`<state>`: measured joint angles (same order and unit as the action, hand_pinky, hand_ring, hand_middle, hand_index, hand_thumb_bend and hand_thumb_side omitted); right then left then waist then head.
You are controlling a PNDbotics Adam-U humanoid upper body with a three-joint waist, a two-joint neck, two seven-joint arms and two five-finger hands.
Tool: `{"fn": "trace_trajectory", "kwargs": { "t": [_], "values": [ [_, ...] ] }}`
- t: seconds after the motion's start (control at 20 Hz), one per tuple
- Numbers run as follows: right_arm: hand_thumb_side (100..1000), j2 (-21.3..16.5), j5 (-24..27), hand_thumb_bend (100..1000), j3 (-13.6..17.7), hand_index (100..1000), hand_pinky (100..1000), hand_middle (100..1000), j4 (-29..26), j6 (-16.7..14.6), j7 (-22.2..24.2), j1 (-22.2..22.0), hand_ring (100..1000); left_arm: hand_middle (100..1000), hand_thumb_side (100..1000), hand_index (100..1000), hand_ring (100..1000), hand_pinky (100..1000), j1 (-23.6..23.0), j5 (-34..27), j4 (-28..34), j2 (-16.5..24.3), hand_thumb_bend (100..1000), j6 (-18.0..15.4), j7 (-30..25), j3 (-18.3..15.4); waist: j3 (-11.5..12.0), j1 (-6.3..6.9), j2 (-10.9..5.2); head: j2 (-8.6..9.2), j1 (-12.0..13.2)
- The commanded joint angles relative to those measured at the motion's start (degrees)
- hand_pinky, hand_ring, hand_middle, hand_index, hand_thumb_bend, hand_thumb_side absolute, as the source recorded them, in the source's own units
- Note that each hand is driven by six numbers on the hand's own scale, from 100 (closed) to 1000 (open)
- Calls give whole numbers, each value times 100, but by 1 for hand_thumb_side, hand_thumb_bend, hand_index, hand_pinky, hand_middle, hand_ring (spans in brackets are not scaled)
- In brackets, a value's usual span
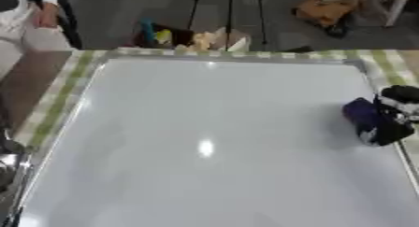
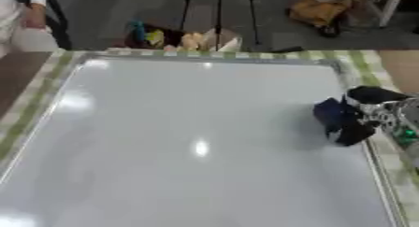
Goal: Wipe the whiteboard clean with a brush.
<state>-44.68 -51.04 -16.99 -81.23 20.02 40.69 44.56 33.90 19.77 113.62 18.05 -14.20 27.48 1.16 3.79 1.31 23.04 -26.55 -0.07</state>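
The whiteboard [image 1: 205, 142] is laid flat across a table covered by a green-checked cloth [image 1: 57, 97], so that its whole face can be reached from above. No marks can be made out on the white surface; only a glare spot is seen near its middle, and the wiping is judged to be nearly or entirely done.

The brush [image 2: 337, 121], a dark blue block, is held by the right hand [image 2: 385, 110] against the board just inside the right-hand frame. It appears to be set down on its lower face, presumably so that the wiping side meets the surface. The fingers are curled round the brush's outer side, though the exact hold is blurred.

The right arm is brought in from the right edge, the wrist lying over the board's frame and the brush pointed inward, ahead of the hand. The bare board stretches away to the hand's left.

A metallic shape at the lower left edge may be the left arm; its hand is not shown.
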Motion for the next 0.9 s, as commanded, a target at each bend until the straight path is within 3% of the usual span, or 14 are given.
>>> {"fn": "trace_trajectory", "kwargs": {
  "t": [0.05, 0.4, 0.9],
  "values": [
    [299, -105, 101, 100, -76, 363, 476, 233, -49, -42, 75, -24, 528, 754, 972, 765, 821, 701, 100, 9, 97, 43, 221, 19, 0, -46, -11, 10, -130, 55, 26],
    [303, -152, 411, 100, -351, 362, 465, 233, -478, -231, 275, -141, 523, 755, 972, 765, 821, 701, 119, 5, 97, 36, 221, 15, -7, -42, -18, 7, -124, 28, 22],
    [305, -177, 890, 100, -435, 358, 444, 227, -804, -148, 494, -152, 507, 755, 971, 766, 821, 701, 136, 1, 97, 33, 222, 16, -19, -41, -8, -22, -159, -23, 45]
  ]
}}
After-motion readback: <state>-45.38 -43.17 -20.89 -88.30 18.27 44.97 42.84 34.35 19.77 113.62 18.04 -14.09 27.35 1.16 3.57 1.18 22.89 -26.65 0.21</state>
